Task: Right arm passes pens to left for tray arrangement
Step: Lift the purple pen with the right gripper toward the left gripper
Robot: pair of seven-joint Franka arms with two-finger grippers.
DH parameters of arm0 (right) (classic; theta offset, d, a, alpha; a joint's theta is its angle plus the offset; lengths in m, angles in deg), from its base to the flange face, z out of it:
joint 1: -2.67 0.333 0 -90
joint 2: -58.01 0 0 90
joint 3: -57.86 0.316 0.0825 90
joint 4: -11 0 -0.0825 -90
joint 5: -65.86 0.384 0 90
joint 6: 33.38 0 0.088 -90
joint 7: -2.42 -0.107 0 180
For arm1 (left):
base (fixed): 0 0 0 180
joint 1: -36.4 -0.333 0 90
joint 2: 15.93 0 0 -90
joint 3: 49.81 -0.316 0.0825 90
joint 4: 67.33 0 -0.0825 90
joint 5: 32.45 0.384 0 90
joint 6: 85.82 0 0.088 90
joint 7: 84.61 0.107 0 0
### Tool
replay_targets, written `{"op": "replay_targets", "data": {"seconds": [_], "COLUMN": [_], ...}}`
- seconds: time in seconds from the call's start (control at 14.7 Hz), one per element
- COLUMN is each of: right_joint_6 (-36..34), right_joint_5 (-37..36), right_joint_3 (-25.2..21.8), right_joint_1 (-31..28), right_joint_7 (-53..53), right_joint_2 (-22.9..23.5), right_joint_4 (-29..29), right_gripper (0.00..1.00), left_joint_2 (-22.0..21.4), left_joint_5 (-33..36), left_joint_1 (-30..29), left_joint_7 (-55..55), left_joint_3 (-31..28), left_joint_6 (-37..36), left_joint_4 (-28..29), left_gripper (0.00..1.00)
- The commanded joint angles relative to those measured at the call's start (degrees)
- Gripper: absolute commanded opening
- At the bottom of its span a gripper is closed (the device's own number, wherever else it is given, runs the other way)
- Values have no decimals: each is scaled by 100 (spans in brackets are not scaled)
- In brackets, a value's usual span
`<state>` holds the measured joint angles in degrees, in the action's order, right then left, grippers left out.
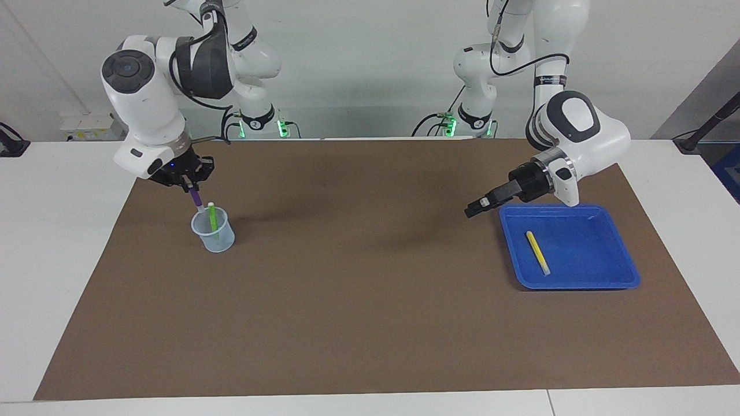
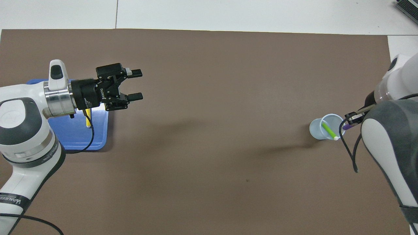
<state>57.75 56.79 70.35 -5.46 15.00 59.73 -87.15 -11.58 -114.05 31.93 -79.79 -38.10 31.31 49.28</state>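
Note:
My right gripper (image 1: 189,186) is shut on the upper end of the purple pen (image 1: 196,200), which hangs tilted just over the rim of a pale-blue cup (image 1: 214,236). The green pen (image 1: 213,217) leans inside that cup. In the overhead view the purple pen (image 2: 347,125) pokes out beside the right gripper (image 2: 350,117), with the green pen (image 2: 328,130) across the cup's mouth. The blue tray (image 1: 584,274) lies toward the left arm's end, and the yellow pen (image 1: 537,252) rests in it. My left gripper (image 2: 137,84) is open and empty, over the mat just off the tray's corner.
A brown mat (image 1: 370,300) covers most of the white table. The left arm's wrist and cable hang over part of the tray (image 2: 73,135) in the overhead view, hiding most of the yellow pen (image 2: 87,123).

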Motion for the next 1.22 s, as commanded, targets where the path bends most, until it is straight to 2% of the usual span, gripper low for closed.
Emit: {"op": "replay_targets", "data": {"seconds": [0.0,0.2,0.41,0.75,0.95,1.15], "right_joint_6": [-271,-201,158,1360,2178,3074], "right_joint_5": [2,879,1923,3014,3709,4104], "right_joint_3": [87,122,123,131,123,131], "right_joint_1": [188,189,189,776,1127,1514], "right_joint_7": [-1,-675,-1624,-3583,-4332,-5228], "right_joint_2": [39,65,101,74,31,48], "right_joint_4": [401,569,551,245,-45,-204], "right_gripper": [0,0,0,0,0,0], "left_joint_2": [-276,-329,-364,-540,-636,-733], "left_joint_5": [-207,-207,-207,-443,-558,-567], "left_joint_1": [52,43,52,122,122,201], "left_joint_7": [212,256,257,265,265,265], "left_joint_3": [-72,-72,-81,-72,-81,-81], "left_joint_6": [-242,-436,-410,-375,-384,-375], "left_joint_4": [248,292,345,590,661,740], "left_gripper": [100,100,100,100,100,100]}}
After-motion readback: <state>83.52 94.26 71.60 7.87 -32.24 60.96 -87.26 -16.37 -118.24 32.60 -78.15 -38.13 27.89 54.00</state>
